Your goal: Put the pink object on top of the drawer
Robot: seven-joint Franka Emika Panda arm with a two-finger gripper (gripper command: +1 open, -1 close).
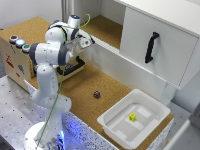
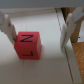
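Observation:
The pink object (image 2: 28,45) is a pink-red cube with black letters. In the wrist view it rests on a white surface between my open gripper's (image 2: 37,41) fingers (image 2: 8,27), nearer one finger and apart from the other. In the exterior view my gripper (image 1: 89,42) is over the white ledge (image 1: 107,50) and hides the cube. The wooden box (image 1: 14,60) with round coloured buttons (image 1: 19,41) stands at the exterior view's left. The drawer's black bar handle (image 1: 76,66) shows behind my arm; the drawer front is mostly hidden.
A white cabinet with a black handle (image 1: 151,47) stands at the exterior view's right. A small dark object (image 1: 96,94) lies on the cork table. A white tray (image 1: 117,131) at the front right holds a yellow cube (image 1: 132,116).

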